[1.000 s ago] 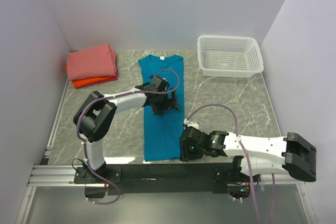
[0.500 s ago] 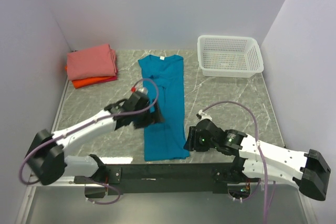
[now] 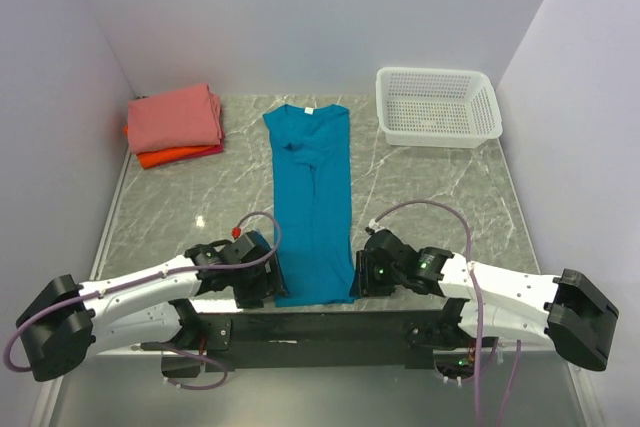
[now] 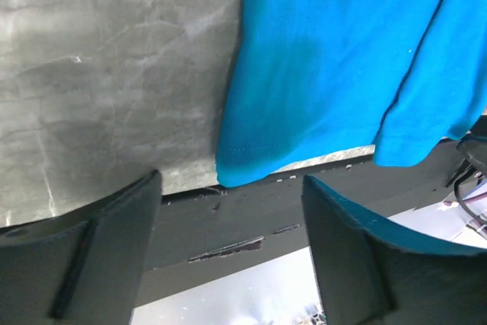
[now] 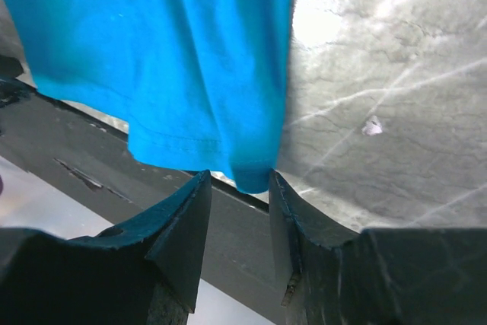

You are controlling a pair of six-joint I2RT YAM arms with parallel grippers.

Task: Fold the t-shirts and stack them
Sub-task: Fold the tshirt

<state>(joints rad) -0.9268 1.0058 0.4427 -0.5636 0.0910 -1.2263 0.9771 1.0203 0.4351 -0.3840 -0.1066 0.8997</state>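
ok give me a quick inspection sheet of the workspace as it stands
surface: grey marbled table, no spills seen
job's things: teal shirt lies flat and lengthwise mid-table, sleeves folded in, hem at the near edge; pink folded shirt tops a stack at far left, with the orange shirt under it
clutter: white mesh basket at far right
grippers: left tool wide open at the hem's left corner; right tool narrowly parted, hem's right corner at its tips, not clamped
cables: purple cable loops over each arm, clear of the shirt
surroundings: plain white walls, black mounting rail along the near edge
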